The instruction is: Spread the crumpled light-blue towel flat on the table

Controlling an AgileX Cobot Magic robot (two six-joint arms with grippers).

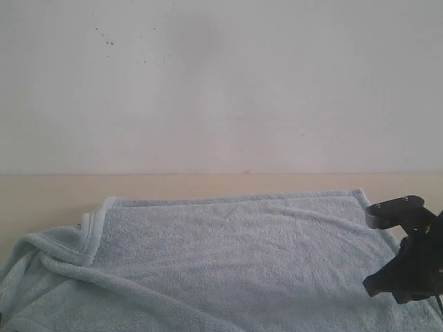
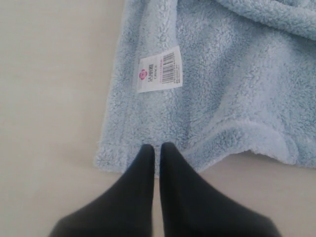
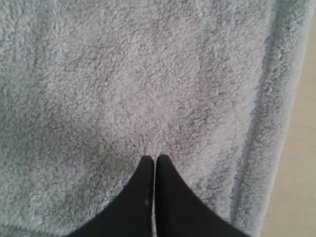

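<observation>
The pale light-blue towel (image 1: 235, 256) lies on the beige table (image 1: 55, 194). Its right part is flat, while its left part is folded over in thick rolls (image 1: 48, 266). In the left wrist view my left gripper (image 2: 157, 148) is shut, its tips pinching the towel's hemmed edge (image 2: 148, 140) just below the white tag (image 2: 159, 69); this gripper is out of the exterior view. My right gripper (image 1: 387, 287) is shut, with its tips (image 3: 155, 159) resting on the flat terry surface (image 3: 123, 89) near the right hem (image 3: 274, 113), and nothing visibly held.
A white speckled wall (image 1: 221, 83) rises behind the table. Bare table shows beyond the towel's far edge (image 1: 228, 183), beside the tagged corner (image 2: 44, 123) and past the right hem (image 3: 301, 187).
</observation>
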